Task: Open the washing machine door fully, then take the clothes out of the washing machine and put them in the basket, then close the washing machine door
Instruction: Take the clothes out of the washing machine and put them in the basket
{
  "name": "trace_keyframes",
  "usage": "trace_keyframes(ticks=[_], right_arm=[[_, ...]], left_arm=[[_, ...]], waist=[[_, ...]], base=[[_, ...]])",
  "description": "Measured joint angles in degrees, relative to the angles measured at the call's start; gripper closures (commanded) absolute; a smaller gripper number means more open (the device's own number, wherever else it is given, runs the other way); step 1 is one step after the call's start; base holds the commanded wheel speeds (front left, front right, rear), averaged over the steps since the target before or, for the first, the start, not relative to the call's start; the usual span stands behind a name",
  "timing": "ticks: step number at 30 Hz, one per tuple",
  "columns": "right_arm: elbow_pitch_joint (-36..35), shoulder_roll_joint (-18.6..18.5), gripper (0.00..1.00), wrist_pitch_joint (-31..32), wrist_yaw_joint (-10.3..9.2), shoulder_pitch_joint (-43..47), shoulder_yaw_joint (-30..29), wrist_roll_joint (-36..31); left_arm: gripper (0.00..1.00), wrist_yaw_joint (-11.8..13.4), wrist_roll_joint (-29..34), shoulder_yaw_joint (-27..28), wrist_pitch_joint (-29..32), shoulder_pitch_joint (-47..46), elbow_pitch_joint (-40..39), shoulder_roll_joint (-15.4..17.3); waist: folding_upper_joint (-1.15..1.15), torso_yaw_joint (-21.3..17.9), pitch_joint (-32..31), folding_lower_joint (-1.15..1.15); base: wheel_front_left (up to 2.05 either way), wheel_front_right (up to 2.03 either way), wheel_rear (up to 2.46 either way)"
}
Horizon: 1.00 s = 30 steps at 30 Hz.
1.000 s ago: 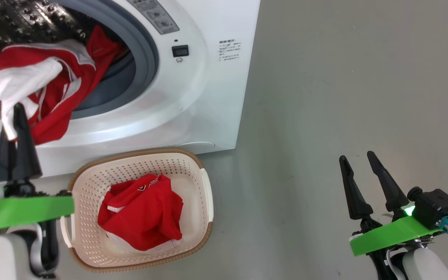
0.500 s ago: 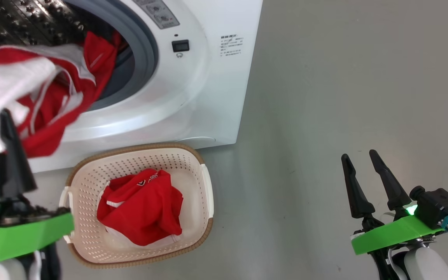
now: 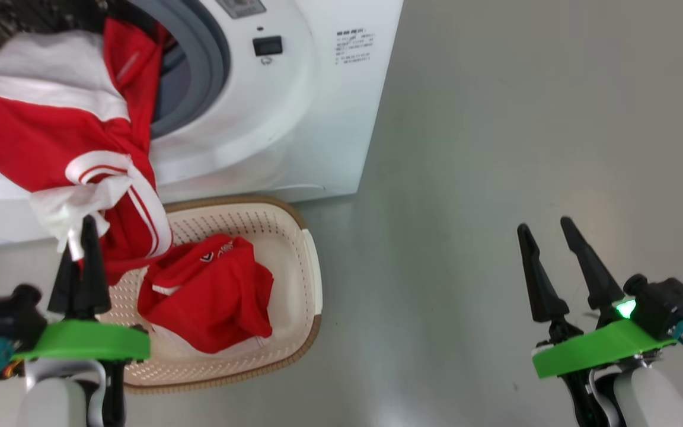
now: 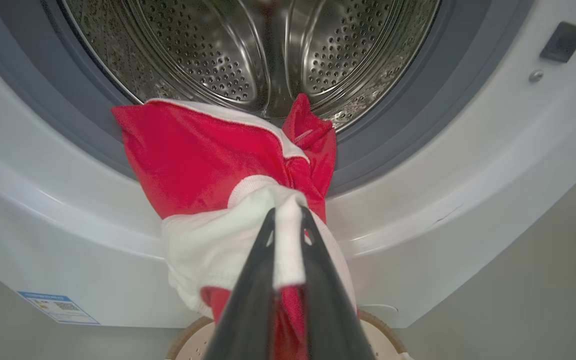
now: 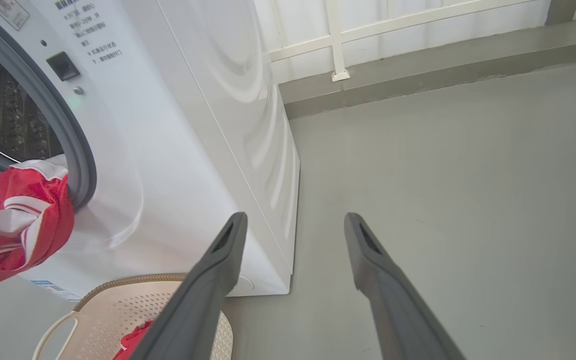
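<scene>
The red garment (image 3: 39, 136), judged soft and light, is clamped at its white edge by the left tool (image 3: 79, 237); the right tool (image 3: 544, 225) is spread apart.

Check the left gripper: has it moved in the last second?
Yes. The left gripper, shut on the garment, has drawn from the washing machine toward the basket.
</scene>
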Motion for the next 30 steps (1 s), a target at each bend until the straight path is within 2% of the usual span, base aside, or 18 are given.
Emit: trace_keyframes(ticks=[8,14,21,22,24,25,30], right_arm=[[-0.75,0.32,0.0,0.0,0.0,-2.49,0.11,-0.01],[-0.89,0.66,0.0,0.0,0.0,-3.63,0.32,-0.02],[-0.93,0.67,0.0,0.0,0.0,-4.42,0.69,-0.44],[-0.93,0.67,0.0,0.0,0.0,-4.42,0.75,-0.44],[-0.93,0.66,0.0,0.0,0.0,-4.43,0.81,-0.44],[-0.94,0.66,0.0,0.0,0.0,-4.43,0.81,-0.44],[-0.98,0.65,0.0,0.0,0.0,-5.0,0.81,-0.46]], left_arm=[[1.0,-0.6,3.98,0.94,-0.01,-7.67,13.67,-0.07],[0.9,-1.1,7.04,1.29,0.0,-12.27,21.4,0.07],[0.58,-1.1,9.1,1.56,0.0,-16.32,27.43,0.4],[0.31,-1.1,9.1,1.86,0.0,-16.76,28.02,0.42],[0.09,-1.1,9.1,2.33,0.0,-17.34,28.6,0.46],[0.02,-1.1,9.1,2.45,0.0,-17.61,28.86,0.46],[0.0,-1.11,9.1,2.66,0.0,-18.11,28.98,0.43]], waist=[[0.0,-0.69,4.14,0.0],[0.0,-1.47,7.09,0.0],[0.0,-2.17,9.29,0.0],[0.0,-2.19,9.38,0.0],[0.0,-2.16,9.47,0.0],[0.0,-2.13,9.47,0.0],[0.0,-1.94,9.31,0.0]], base=[[0.0,0.0,0.0],[0.0,0.0,0.0],[0.0,0.0,0.0],[0.0,0.0,0.0],[0.0,0.0,0.0],[0.0,0.0,0.0],[0.0,0.0,0.0]])
